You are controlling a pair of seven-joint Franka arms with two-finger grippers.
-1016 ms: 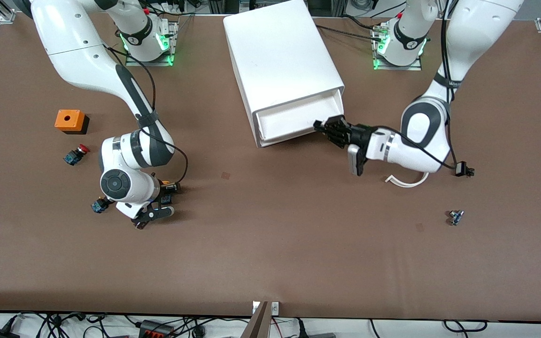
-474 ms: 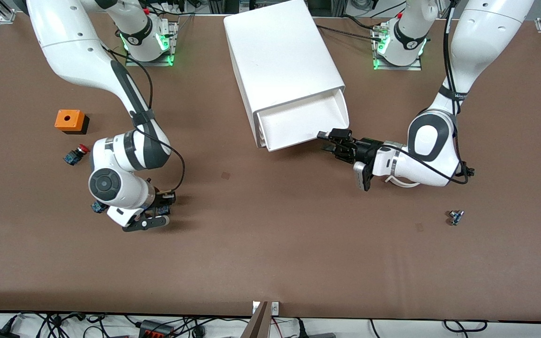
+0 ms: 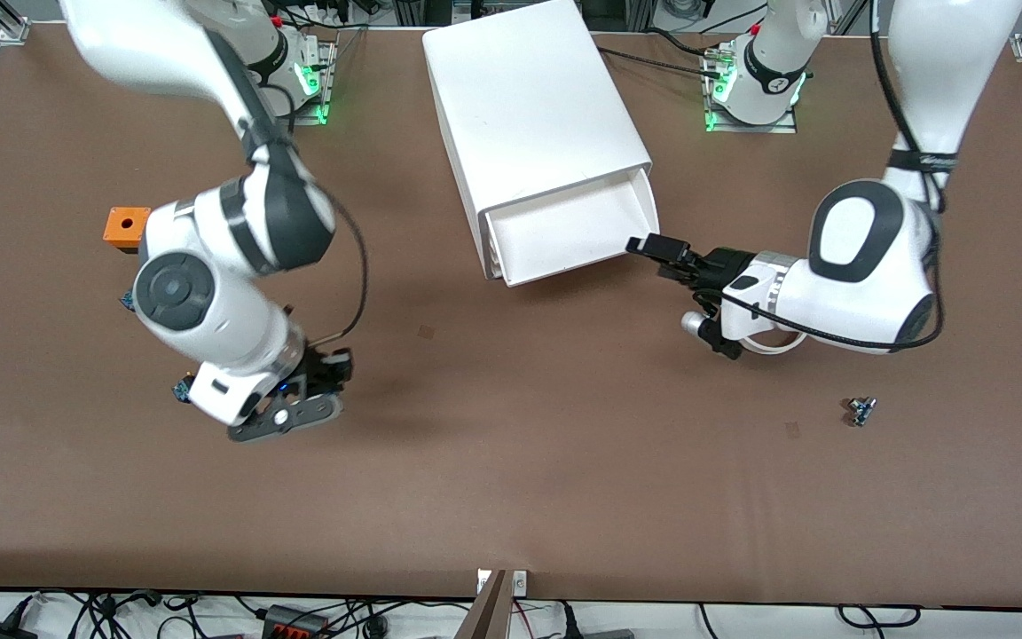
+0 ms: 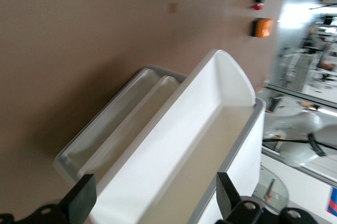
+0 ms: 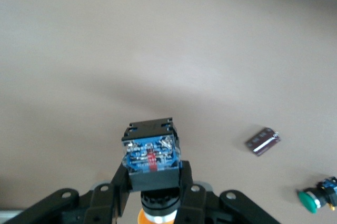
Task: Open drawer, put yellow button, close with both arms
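toward the right arm's end of the table, an orange box (image 3: 123, 226) sits partly hidden by the right arm, and a red-capped button (image 4: 257, 0) lies near it. the right gripper (image 3: 311, 390) hangs above the bare brown table (image 3: 511, 461), its fingers (image 5: 120, 179) clamped on the yellow button (image 5: 151, 153). on the table below lie a small dark cylinder (image 5: 262, 141) and a green-capped button (image 5: 316, 199).

at mid-table stands the white cabinet (image 3: 533, 115), its drawer (image 3: 569, 232) pulled out. the two lower drawers (image 4: 113, 129) show in the left wrist view.

the left gripper (image 3: 660, 250) hovers just beside the drawer's corner, toward the left arm's end, its fingers (image 4: 79, 203) spread apart and holding nothing. a small bluish part (image 3: 860, 410) lies nearer the front camera, well apart.
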